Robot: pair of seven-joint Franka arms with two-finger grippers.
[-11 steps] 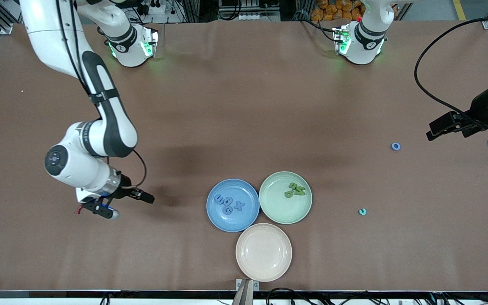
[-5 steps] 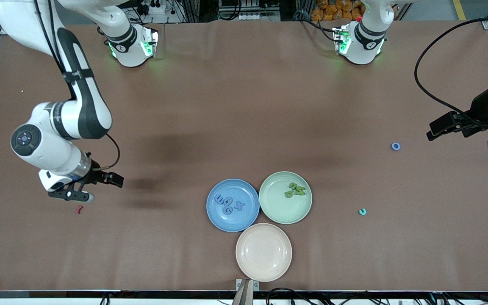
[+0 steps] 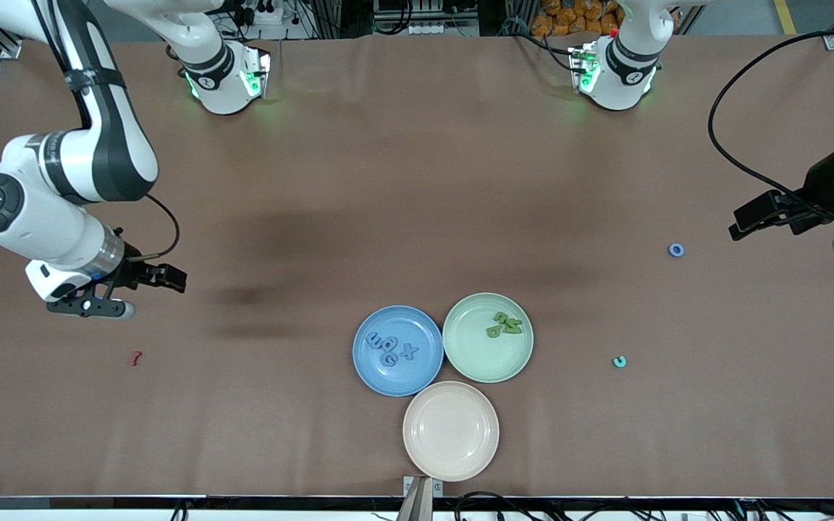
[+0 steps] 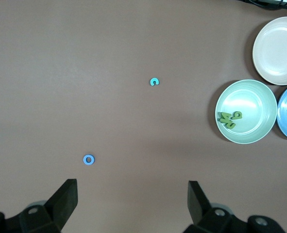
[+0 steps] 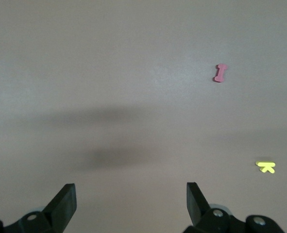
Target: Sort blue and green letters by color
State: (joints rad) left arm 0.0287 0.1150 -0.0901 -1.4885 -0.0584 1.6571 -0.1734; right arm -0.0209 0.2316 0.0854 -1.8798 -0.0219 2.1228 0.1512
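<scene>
Both pincers hanging apart and empty over the bench ends.

Blue letters [image 3: 390,347] are lying in the blue plate [image 3: 365,370], green letters [image 3: 504,325] in the green plate [image 3: 469,362]; a blue ring letter [image 3: 676,250] is sitting near the left pincer [image 3: 743,221], the right pincer [image 3: 148,284] near its edge.

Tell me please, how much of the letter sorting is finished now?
Mostly done: blue letters lie in the blue plate, green letters in the green plate. Nothing is in hand: the right gripper and left gripper are open and empty. Left: the blue ring letter and, possibly, the teal letter on the table.
</scene>
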